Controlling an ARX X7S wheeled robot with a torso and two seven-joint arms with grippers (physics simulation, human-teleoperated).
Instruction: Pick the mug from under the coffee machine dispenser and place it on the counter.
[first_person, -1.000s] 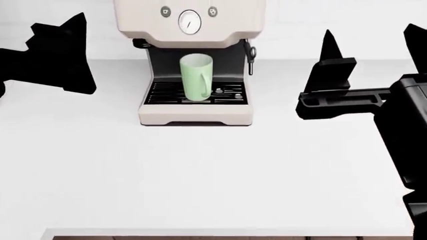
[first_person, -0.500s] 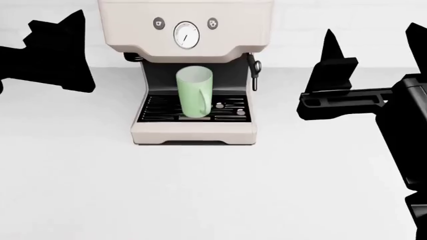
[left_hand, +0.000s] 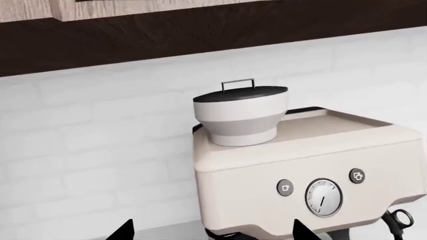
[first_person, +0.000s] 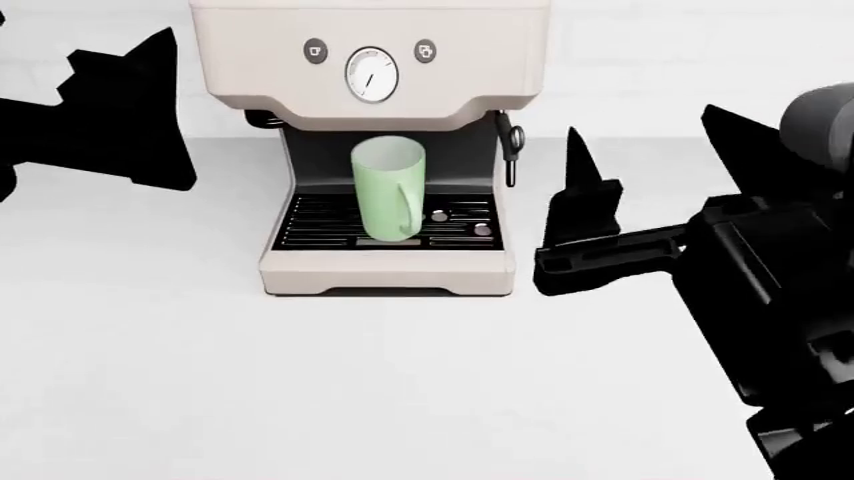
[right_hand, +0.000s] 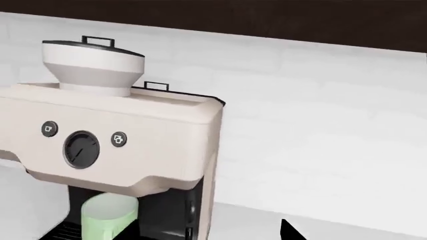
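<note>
place: kitchen | evidence: coffee machine dispenser (first_person: 370, 140) on white counter (first_person: 400, 390) | behind it: white brick wall (left_hand: 100, 150), dark cabinet underside (left_hand: 200, 35) above

I am taking the coffee machine dispenser (first_person: 380, 150) as my landmark. It is standing on the counter (first_person: 334, 390), toward the back, with the wall (first_person: 667, 60) right behind it. The mug (first_person: 388, 189) is standing upright inside its recess, on the drip grate (first_person: 461, 225), below the gauge (first_person: 371, 73). A bean hopper (left_hand: 241, 116) is sitting on top of the machine. My left gripper (first_person: 114, 105) is hanging well left of the machine. My right gripper (first_person: 654, 180) is hanging near its right side, just beyond the steam wand (first_person: 509, 145).
</note>
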